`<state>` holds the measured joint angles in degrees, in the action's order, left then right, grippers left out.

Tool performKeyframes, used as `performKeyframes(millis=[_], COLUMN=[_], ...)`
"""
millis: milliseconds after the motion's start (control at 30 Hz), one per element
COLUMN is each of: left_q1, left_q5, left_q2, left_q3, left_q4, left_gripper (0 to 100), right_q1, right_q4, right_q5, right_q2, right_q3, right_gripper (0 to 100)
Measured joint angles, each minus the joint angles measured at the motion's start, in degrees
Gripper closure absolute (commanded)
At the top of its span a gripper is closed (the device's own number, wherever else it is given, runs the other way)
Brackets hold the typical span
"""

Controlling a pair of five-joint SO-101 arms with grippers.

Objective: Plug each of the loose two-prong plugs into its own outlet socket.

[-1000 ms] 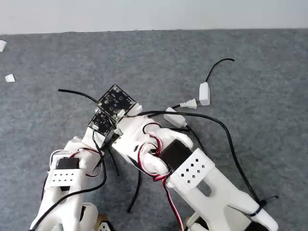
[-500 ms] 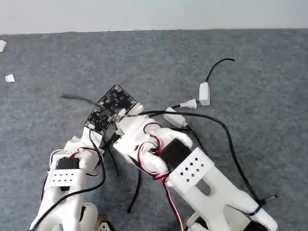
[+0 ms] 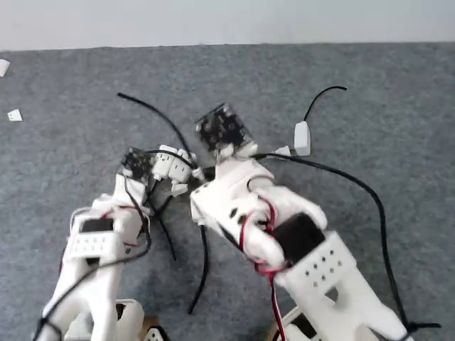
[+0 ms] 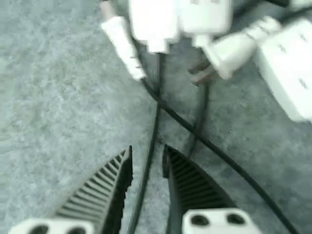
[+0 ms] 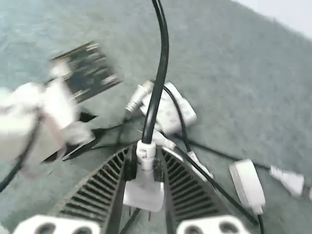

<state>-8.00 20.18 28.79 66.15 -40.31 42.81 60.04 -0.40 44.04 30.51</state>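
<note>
Plug (image 5: pixel 144 187) sits pinched in my right gripper (image 5: pixel 145 152), prongs pointing back toward the wrist, outlet socket (image 5: pixel 168 109) lying out ahead, so it's backwards.

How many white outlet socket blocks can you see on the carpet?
2. One white rectangular socket block lies off to the right, its thin black cord curling away. A second socket block sits in the cord tangle by the left arm. More may be hidden under the arms.
</note>
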Motion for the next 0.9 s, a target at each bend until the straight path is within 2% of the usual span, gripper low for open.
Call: performKeyframes(millis=[133,367,567,900], left_q1=[-0.44,-0.62,0.00,3.34], left_q5=[-1.67,-2.11,1.14,5.10], left_q2=[-10.37,-10.37,0.97,21.36], left_q3=[-7.74,-8.35,0.70,12.84], left_q4=[-2.29,-2.55,-0.97,-0.97], left_gripper=[91,91,90,90], right_q1=[4.92,7.38,7.38,7.30], right_q4=[0.00,-4.48,-7.82,-8.70], right_q5=[0.44,0.44,0.88,2.46], right_q2=[1.14,-3.16,-10.29,-10.99], right_q3=[2.02,5.45,5.45,5.45], right_gripper=[99.1,99.1,99.1,99.1])
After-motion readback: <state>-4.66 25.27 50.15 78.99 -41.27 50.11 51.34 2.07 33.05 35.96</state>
